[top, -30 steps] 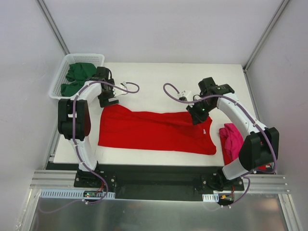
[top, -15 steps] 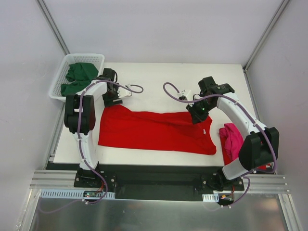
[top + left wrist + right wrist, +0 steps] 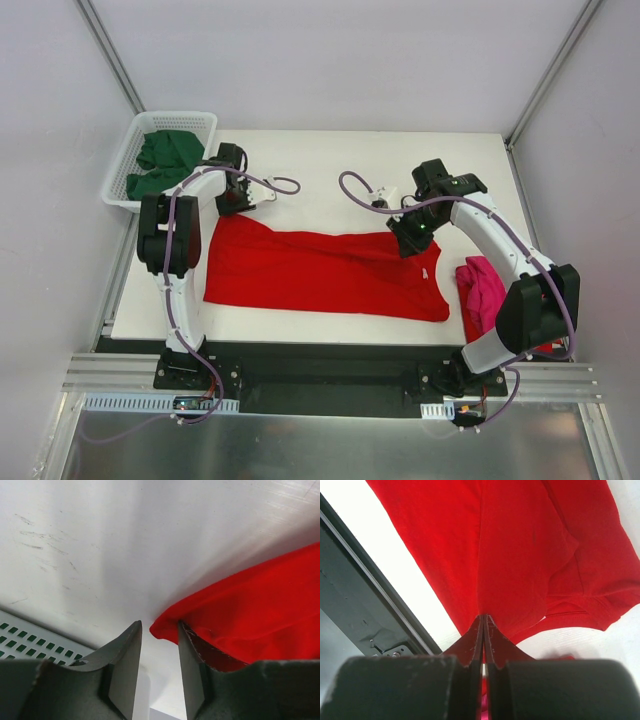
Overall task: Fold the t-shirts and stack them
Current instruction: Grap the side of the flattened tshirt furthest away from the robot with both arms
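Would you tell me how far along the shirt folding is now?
Apparently done: the pink t-shirt lies bundled at the right. In hand: the red t-shirt lies spread out, right gripper shut on its far edge, left gripper open at its corner. Left: green t-shirts in the basket.

The bright red short-sleeved cloth t-shirt (image 3: 320, 272) lies as a long band across the middle of the white table (image 3: 330, 160), parallel to the near edge, its right part held up by the right gripper. Its straight end faces the left edge and its collar end faces the right edge. The magenta-pink cloth t-shirt (image 3: 485, 290) lies bunched at the right edge, just beside the red collar end. The dark green cloth t-shirts (image 3: 160, 165) lie crumpled in the white plastic lattice basket (image 3: 178, 118) at the far left corner.
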You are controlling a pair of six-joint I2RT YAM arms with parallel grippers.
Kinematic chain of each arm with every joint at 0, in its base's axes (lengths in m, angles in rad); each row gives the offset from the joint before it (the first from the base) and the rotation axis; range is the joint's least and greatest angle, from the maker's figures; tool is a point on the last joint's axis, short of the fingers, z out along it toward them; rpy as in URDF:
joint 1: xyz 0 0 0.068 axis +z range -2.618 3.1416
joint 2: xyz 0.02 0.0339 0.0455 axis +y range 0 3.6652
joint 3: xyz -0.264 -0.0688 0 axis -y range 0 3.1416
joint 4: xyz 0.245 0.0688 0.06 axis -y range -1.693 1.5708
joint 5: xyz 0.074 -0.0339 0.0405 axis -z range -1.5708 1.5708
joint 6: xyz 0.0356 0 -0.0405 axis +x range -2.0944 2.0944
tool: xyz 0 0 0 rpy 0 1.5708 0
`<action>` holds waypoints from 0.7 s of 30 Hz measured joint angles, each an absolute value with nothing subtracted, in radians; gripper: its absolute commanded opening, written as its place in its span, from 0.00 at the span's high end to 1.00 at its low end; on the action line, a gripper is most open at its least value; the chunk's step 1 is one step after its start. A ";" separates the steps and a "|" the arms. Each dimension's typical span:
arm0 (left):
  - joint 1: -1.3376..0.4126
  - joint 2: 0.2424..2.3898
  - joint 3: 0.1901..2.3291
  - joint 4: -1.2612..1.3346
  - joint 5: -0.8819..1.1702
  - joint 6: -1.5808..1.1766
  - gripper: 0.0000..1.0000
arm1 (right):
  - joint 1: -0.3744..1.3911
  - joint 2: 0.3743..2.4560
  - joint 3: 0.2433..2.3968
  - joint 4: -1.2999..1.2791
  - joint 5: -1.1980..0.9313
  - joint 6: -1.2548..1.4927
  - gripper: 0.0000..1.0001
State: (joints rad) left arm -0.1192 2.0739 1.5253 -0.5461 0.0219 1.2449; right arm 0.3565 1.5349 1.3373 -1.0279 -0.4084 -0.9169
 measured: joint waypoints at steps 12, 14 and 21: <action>-0.119 2.074 1.529 -0.548 0.012 1.258 0.47 | 0.356 1.546 1.338 -1.028 -0.409 -0.917 0.99; -0.119 2.074 1.530 -0.548 0.012 1.264 0.47 | 0.356 1.546 1.338 -1.028 -0.409 -0.917 0.99; -0.119 2.074 1.530 -0.557 -0.010 1.276 0.48 | 0.356 1.547 1.343 -1.029 -0.409 -0.917 0.99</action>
State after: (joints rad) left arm -0.1192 2.0739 1.5299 -0.5571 -0.0105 1.2758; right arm 0.3565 1.5467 1.3426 -1.0286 -0.4091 -0.9169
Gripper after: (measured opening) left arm 0.524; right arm 0.011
